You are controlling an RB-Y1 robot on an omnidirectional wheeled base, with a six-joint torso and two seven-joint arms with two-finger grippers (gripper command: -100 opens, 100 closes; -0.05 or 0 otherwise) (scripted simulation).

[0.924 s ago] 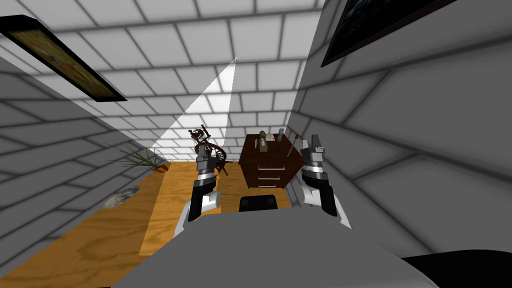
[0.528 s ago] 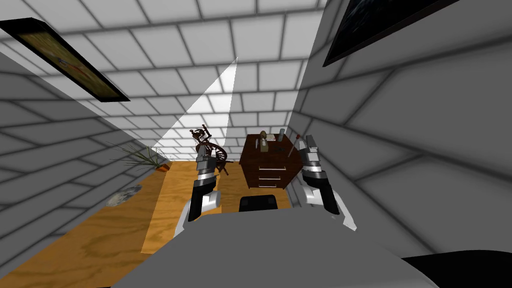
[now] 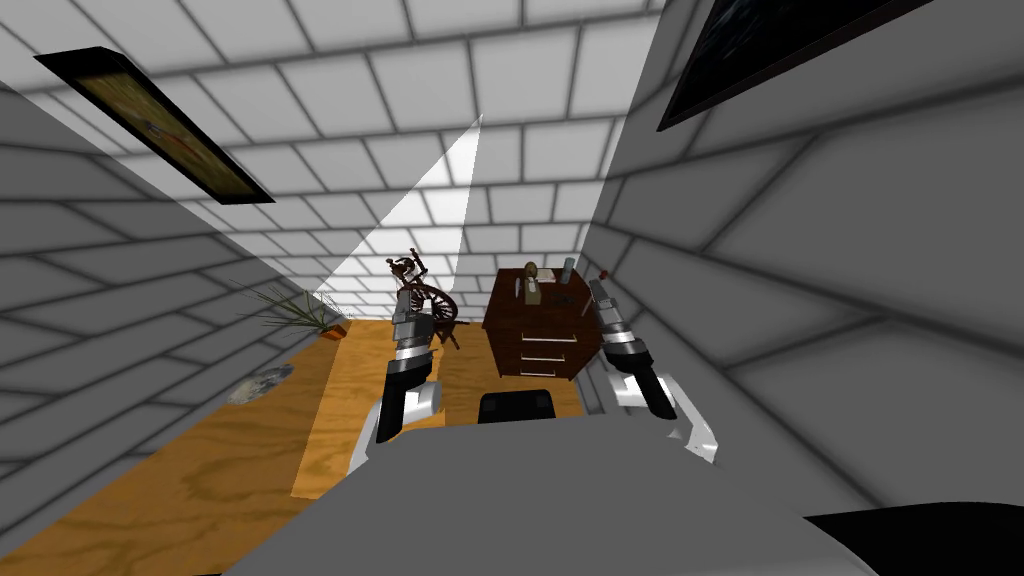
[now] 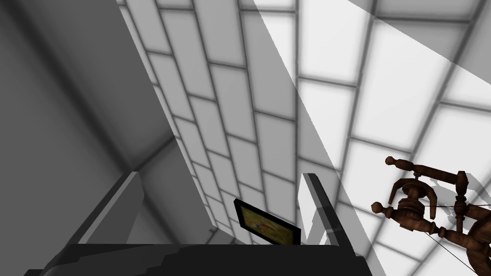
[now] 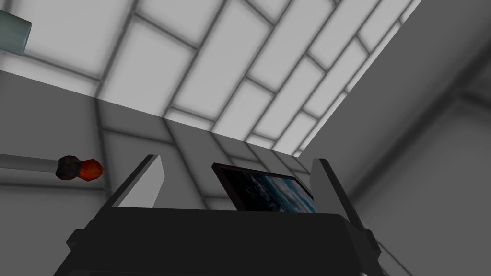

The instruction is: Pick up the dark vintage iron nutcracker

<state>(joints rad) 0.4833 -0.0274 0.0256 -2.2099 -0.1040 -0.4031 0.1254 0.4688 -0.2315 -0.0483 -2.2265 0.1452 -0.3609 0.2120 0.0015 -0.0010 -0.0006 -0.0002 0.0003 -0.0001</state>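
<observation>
Nearest us, our left pincer [image 3: 405,308] is hanging at 11 o'clock, its blades spread and holding nothing. Our right pincer [image 3: 598,290], at 1 o'clock, is likewise standing released and empty, and is reaching in at the right edge of the dark brown wooden desk with drawers [image 3: 545,345] at 12 o'clock. Just beyond its blades, a grey rod with a red tip [image 5: 79,168] and a pale grey-blue cylinder [image 3: 567,268] are showing. The dark iron nutcracker is, we judge, lying among the small things on the desk top, though we cannot tell it apart there. Farther off, a brown wooden spinning wheel [image 3: 425,298] is standing at 11 o'clock.

We are judging this to be the reach. The next move is calling for finding the nutcracker, then lowering the open right pincer so one blade sits on each side of it.

Since the earlier frames, the right arm has been swinging inward from beside the desk toward its top, and our own view has been shifting slightly. The left arm is staying as it was.
</observation>
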